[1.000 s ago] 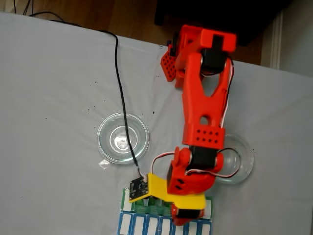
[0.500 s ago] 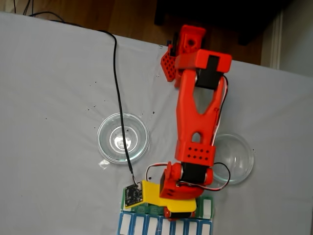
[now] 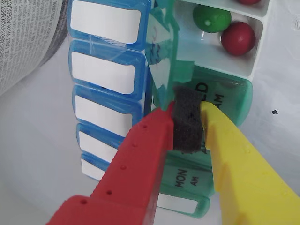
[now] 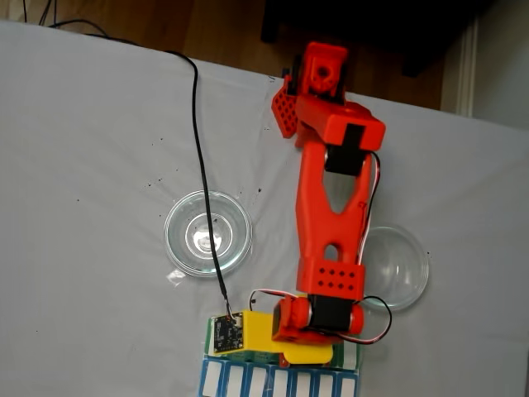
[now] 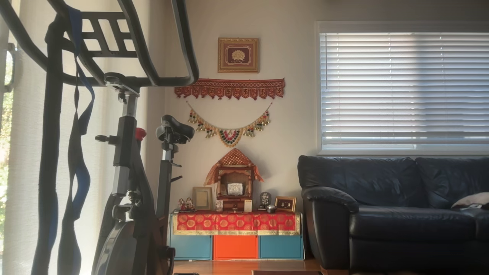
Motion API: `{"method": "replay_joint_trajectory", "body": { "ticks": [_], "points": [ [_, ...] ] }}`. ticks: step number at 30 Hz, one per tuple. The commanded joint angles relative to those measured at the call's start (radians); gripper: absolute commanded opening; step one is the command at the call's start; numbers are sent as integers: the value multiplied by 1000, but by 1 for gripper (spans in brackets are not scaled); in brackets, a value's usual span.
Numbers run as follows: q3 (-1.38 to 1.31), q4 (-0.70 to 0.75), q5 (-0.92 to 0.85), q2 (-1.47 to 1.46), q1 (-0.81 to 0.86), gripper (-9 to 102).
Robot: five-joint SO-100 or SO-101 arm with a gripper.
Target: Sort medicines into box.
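In the wrist view my gripper [image 3: 185, 113] is shut, its red finger [image 3: 140, 154] and yellow finger [image 3: 239, 159] closed against a black foam pad [image 3: 187, 124]. The tips press on a green lid of the box [image 3: 225, 93], at the foot of a raised translucent green lid [image 3: 161, 61]. Past it an open white compartment holds a green ball [image 3: 212, 18] and a red ball [image 3: 238, 38]; another red ball [image 3: 248, 1] peeks in at the top edge. In the fixed view the gripper [image 4: 307, 356] hangs over the box [image 4: 240, 382] at the bottom edge.
Two round clear glass dishes stand on the white cloth, one to the left [image 4: 207, 232] and one half behind the arm [image 4: 401, 266]. A black cable [image 4: 201, 149] runs to the wrist camera. A round container with a printed label stands beside the blue lids.
The arm has stretched lower over the box, and the gripper has slid a little left along it. The forearm now uncovers more of the right dish.
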Motion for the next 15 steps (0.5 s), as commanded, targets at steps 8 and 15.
{"method": "replay_joint_trajectory", "body": {
  "ticks": [8, 15],
  "points": [
    [143, -86, -14, 319, -2, 1],
    [344, -325, 12, 566, 5, 1]
  ]
}}
